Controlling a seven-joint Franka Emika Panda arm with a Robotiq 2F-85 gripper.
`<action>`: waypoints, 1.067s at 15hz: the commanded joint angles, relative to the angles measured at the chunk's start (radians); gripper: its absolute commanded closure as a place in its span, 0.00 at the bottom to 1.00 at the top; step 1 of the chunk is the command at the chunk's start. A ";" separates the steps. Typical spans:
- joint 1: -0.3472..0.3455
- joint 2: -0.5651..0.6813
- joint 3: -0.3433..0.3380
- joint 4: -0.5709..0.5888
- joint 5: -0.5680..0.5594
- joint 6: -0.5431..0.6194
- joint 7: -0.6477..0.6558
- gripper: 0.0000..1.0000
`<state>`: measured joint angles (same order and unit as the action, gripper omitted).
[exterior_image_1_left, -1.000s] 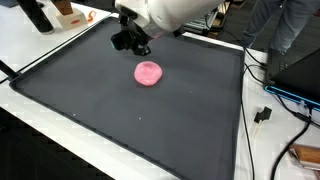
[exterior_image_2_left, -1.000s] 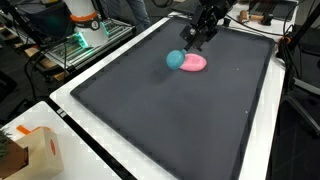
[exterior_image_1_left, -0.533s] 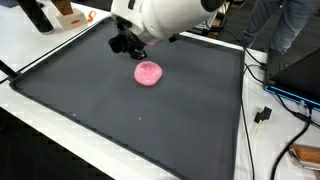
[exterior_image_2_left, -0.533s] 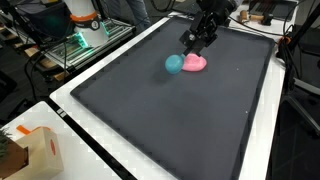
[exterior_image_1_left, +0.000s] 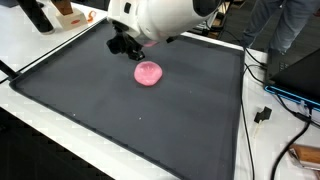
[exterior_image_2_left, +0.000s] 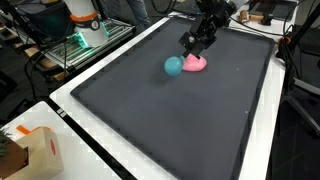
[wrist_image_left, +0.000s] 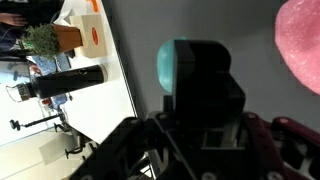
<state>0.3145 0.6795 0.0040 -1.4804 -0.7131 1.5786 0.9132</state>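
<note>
Arm: one Franka arm reached over the far part of the black mat (exterior_image_2_left: 150, 115) in both exterior views.
End effector: the gripper (exterior_image_2_left: 195, 44) hung above the mat, clear of it, with the teal ball held between its fingers. Whether the jaws stood apart or together could not be told. The wrist view showed the dark gripper body and both items, and both exterior views were too small to show it.
Nearest item: the pink lump (exterior_image_2_left: 196, 63) lay flat on the mat, just below and near of the gripper.
Second item: the teal ball (exterior_image_2_left: 174, 66) hung above the mat, held by the gripper.
Wrist view: the teal ball (wrist_image_left: 168, 62) was partly hidden behind the gripper body. The pink lump (wrist_image_left: 302, 50) was cut off by the right edge.
Occlusion: in an exterior view the pink lump (exterior_image_1_left: 148, 73) was visible and the teal ball was not.
Progress, as judged: the teal ball had been grasped and lifted. Closure and lift were both done.
Surroundings: the mat lay on a white table (exterior_image_1_left: 50, 135). A cardboard box (exterior_image_2_left: 45, 150) stood at its near left corner, well apart from the gripper.
</note>
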 joint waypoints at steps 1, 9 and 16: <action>-0.010 0.007 -0.001 0.022 0.004 -0.010 -0.056 0.75; -0.041 -0.027 0.009 0.028 0.058 0.003 -0.190 0.75; -0.070 -0.067 0.004 0.041 0.168 0.018 -0.329 0.75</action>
<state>0.2670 0.6451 0.0032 -1.4300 -0.6027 1.5842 0.6469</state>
